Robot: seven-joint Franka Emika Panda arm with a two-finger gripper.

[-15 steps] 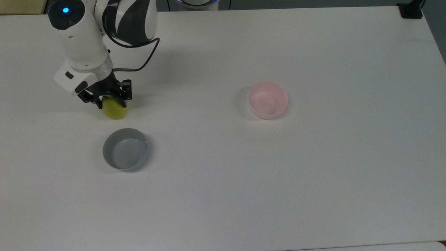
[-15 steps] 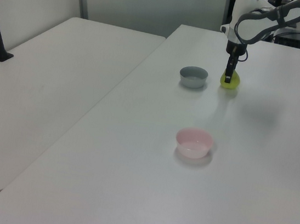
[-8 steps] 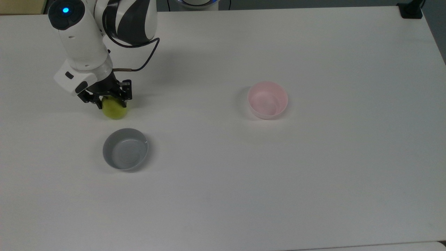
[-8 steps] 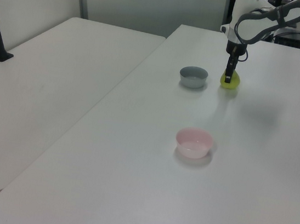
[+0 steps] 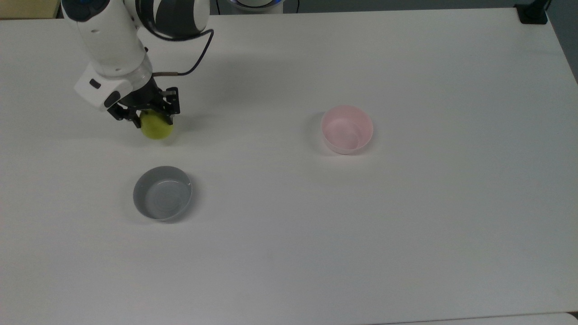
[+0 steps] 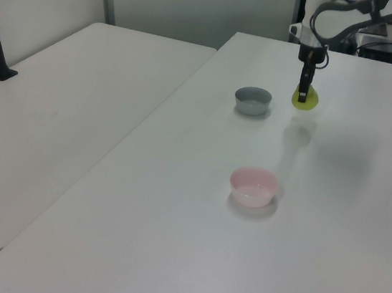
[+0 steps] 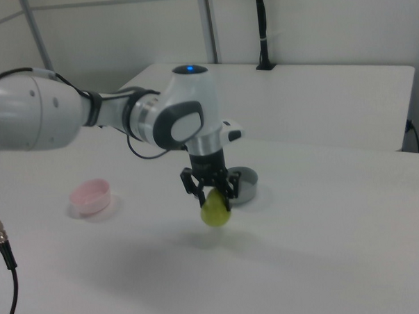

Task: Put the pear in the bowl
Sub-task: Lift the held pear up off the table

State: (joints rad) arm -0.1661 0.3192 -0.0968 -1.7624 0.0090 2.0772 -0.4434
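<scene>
In the upper left of the top view, the gripper (image 5: 151, 118) pointed down with its two dark fingers closed against the sides of the pear (image 5: 156, 126), whose yellow-green body bulged out below them. The right view, near the middle of the frame, showed the pear (image 7: 214, 210) hanging clear of the white table (image 7: 325, 263), with a soft shadow on the surface beneath it, so it appeared lifted rather than resting, though the size of the gap was hard to judge. In the left view the gripper (image 6: 302, 97) and pear (image 6: 305, 99) sat in the upper right of the frame, with a faint shadow lower down on the tabletop. The bowl (image 5: 347, 129), pale pink with a whitish wall, stood upright right of centre in the top view, well apart from the pear and with nothing inside. In the right view the bowl (image 7: 91, 195) lay at the left of the frame, and in the left view it (image 6: 253, 186) sat just below centre. A grey bowl (image 5: 162, 192) stood in the left half of the top view, below the pear and near it; in the right view it (image 7: 244, 184) showed just behind the gripper (image 7: 213, 193). The white arm (image 5: 113, 45) reached in from the top view's upper left corner, a dark cable looping beside it.
</scene>
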